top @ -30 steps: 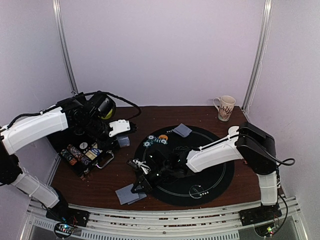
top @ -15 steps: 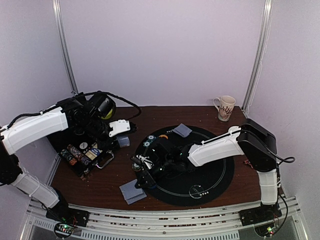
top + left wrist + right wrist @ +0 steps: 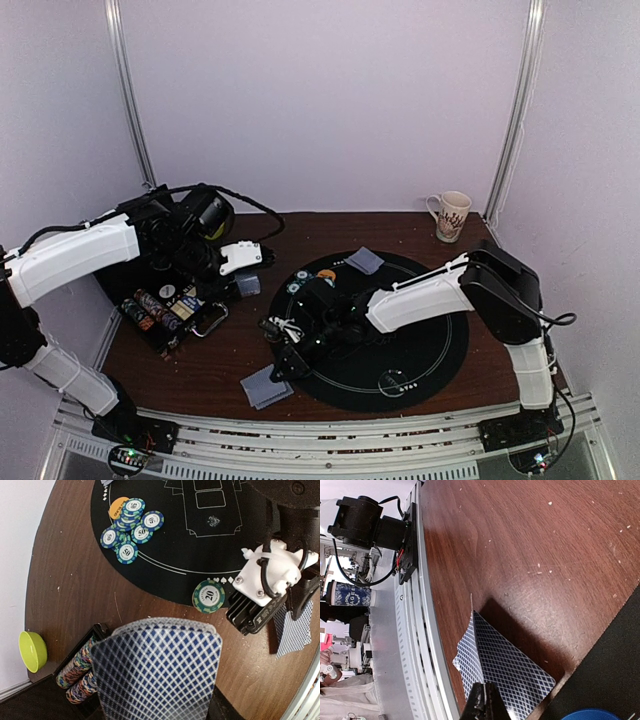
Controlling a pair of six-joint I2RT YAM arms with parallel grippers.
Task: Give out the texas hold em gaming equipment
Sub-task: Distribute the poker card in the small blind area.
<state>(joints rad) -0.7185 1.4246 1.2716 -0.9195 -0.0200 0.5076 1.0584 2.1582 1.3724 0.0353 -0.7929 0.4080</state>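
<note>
Two robot arms at a brown table (image 3: 400, 225) with a round black mat (image 3: 430, 350) on it.
We see pale walls (image 3: 320, 100) behind and beside the table, and a metal rail (image 3: 330, 440) along its edge on the near side of the mat. The wood has little light crumbs on it. The left gripper (image 3: 243, 270) hangs off the mat's left side and pinches a fan of cards (image 3: 157, 665) with blue checked backs. The right gripper (image 3: 280, 365) is low at the mat's near-left edge, by the loose cards (image 3: 262, 390) that lie on the wood beside the mat; we cannot tell if its fingers are open or closed. A pile of chips (image 3: 131, 522) and an orange disc (image 3: 117, 507) sit on the mat's far-left part. A mug (image 3: 452, 215) stands beyond the mat's far-right side.
</note>
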